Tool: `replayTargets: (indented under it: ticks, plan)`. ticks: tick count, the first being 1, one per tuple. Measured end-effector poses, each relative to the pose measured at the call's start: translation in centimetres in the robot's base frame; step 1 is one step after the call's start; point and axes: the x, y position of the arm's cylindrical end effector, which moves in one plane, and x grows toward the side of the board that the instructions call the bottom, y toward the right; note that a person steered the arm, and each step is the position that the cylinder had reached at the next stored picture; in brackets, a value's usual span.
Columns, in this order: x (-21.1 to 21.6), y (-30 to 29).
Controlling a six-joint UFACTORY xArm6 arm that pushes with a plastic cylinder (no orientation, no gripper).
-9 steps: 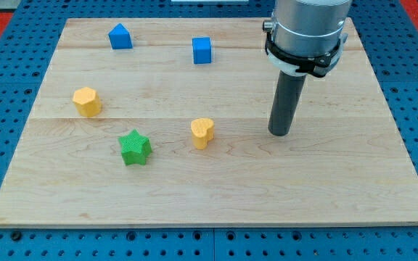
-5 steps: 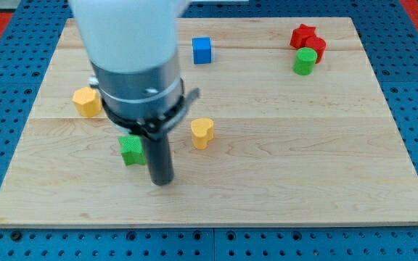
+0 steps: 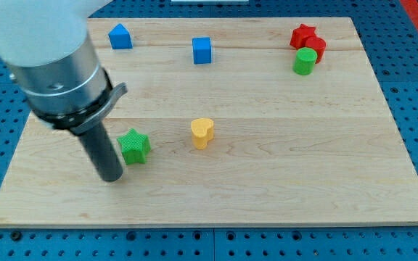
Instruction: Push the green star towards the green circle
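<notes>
The green star (image 3: 134,146) lies on the wooden board (image 3: 267,159), left of centre. The green circle (image 3: 305,61) stands far off at the view's top right, touching two red blocks. My tip (image 3: 112,176) rests on the board just left of and below the green star, very close to its lower-left side; I cannot tell if it touches. The arm's grey body covers the board's left part above the tip.
A yellow heart-shaped block (image 3: 202,133) stands right of the green star. A blue cube (image 3: 202,50) and a blue house-shaped block (image 3: 120,36) sit near the top edge. A red star (image 3: 302,35) and another red block (image 3: 316,46) adjoin the green circle.
My tip swept from the board's right side across to the left, passing below the green star, and now stands at its lower left. The arm now hides the yellow block at left.
</notes>
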Motion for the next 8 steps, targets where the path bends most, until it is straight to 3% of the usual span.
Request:
replayTargets:
  ticks: [3,6,8]
  plan:
    - [-8.8,5.3]
    - [-11.6,-0.7]
    - [-14.1,6.5]
